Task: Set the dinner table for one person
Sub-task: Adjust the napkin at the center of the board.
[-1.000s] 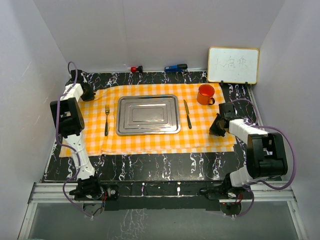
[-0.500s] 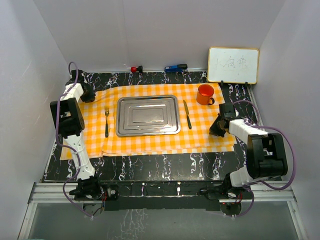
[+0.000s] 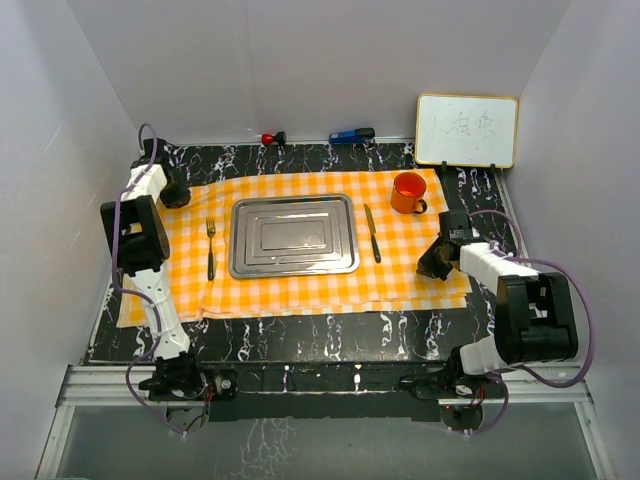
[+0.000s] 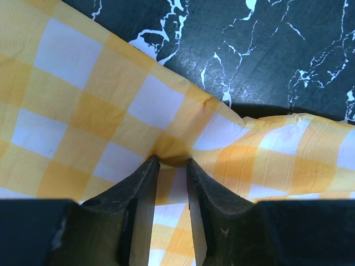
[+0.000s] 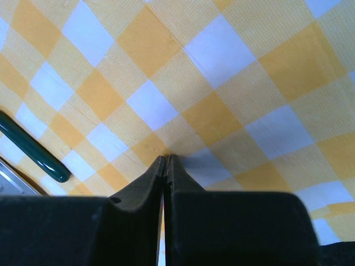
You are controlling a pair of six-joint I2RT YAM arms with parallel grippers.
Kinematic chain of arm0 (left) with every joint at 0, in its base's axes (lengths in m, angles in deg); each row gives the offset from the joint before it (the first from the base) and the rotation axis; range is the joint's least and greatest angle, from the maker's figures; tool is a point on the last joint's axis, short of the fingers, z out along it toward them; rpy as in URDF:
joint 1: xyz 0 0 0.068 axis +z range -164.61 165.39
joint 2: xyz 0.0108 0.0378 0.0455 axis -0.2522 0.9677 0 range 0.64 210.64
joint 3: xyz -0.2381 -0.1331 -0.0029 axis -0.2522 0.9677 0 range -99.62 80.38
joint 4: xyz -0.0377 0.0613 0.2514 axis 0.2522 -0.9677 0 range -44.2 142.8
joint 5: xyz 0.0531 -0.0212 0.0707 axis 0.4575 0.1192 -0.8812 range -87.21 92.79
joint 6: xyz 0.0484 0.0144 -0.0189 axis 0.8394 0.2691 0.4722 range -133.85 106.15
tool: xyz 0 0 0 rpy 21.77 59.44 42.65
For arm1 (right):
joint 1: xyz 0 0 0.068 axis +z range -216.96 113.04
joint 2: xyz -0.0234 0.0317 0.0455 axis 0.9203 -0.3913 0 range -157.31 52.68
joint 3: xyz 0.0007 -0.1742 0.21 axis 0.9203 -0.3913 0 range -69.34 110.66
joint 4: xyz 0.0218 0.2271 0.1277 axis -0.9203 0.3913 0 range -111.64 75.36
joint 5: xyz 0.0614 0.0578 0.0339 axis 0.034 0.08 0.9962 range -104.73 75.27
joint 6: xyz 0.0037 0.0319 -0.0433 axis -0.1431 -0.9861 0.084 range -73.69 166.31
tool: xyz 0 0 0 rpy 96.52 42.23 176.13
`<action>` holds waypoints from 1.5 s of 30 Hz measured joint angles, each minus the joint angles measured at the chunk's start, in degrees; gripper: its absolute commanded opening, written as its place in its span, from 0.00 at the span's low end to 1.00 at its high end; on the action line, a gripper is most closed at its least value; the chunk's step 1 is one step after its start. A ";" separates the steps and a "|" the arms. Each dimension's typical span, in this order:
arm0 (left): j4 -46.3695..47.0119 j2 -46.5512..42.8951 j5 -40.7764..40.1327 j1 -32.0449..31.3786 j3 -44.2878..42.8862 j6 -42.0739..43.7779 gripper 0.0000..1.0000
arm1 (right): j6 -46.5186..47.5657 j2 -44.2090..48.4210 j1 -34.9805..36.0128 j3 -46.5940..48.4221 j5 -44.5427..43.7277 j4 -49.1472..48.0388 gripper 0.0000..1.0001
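Writing on wood-framed whiteboard, propped at far right: faint strokes, illegible. Large black white-veined marble-look counter fills the workspace, its middle hidden beneath orange-and-white checked cloth. Left jaws opening around a raised fold at the cloth's far-left corner; right jaws pressed together, pinching cloth near its right edge. Dark-green knife handle cut off in right wrist view.

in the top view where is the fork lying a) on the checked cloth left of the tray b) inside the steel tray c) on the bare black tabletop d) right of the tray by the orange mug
a: the fork lies on the checked cloth just left of the steel tray, while the knife lies on the tray's right.
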 measured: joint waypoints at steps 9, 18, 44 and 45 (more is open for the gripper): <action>-4.09 2.75 -2.40 0.00 -5.22 1.81 0.32 | -0.85 1.33 0.17 0.28 1.44 6.19 0.00; -5.92 4.55 -3.10 0.00 -8.39 2.36 0.32 | 1.20 -3.26 0.33 5.27 1.81 10.91 0.00; -3.80 9.49 3.08 0.61 -15.98 -0.42 0.32 | 6.43 -10.82 0.09 12.00 4.50 16.83 0.00; -3.78 9.51 3.13 0.61 -16.00 -0.48 0.32 | 6.49 -10.84 0.09 12.00 4.50 16.81 0.00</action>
